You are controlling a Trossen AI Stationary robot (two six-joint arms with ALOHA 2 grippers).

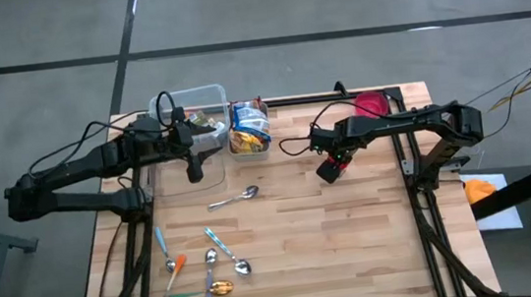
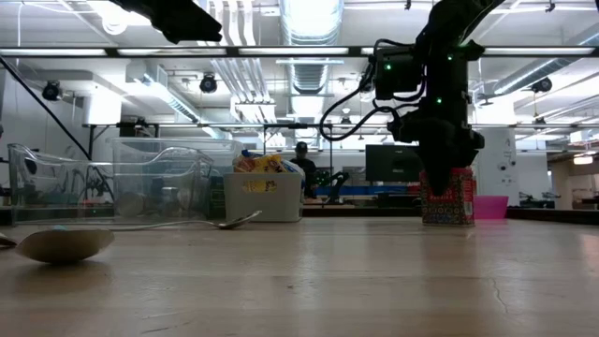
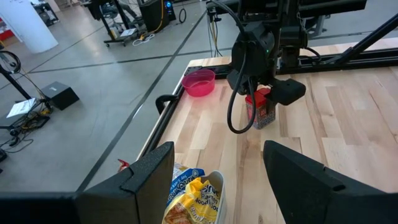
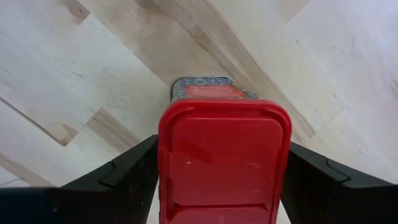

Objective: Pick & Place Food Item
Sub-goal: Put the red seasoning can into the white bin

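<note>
- Red-lidded, the food canister stands upright on the wooden table, directly between the two dark fingers of the right gripper.
- The right gripper comes down over the canister from above. Its fingers flank both sides of the lid, but whether they press the sides or stand just clear of them cannot be told.
- Judged from that, the likely trouble is a loose or uneven hold: if one finger meets the canister first, it could tip or skid on the smooth wood, and a lift with too little bite could drop it.
- Beyond the right gripper, towards the table's far edge, sits a pink bowl, near enough that a swing that way could knock it.
- Further off, towards the left arm, stand a small bin of snack packets and a clear plastic tub.
- The left gripper hovers with its fingers spread just beside that bin, holding nothing.
- Several spoons lie scattered on the near part of the table, well apart from the canister and out of the way.
</note>
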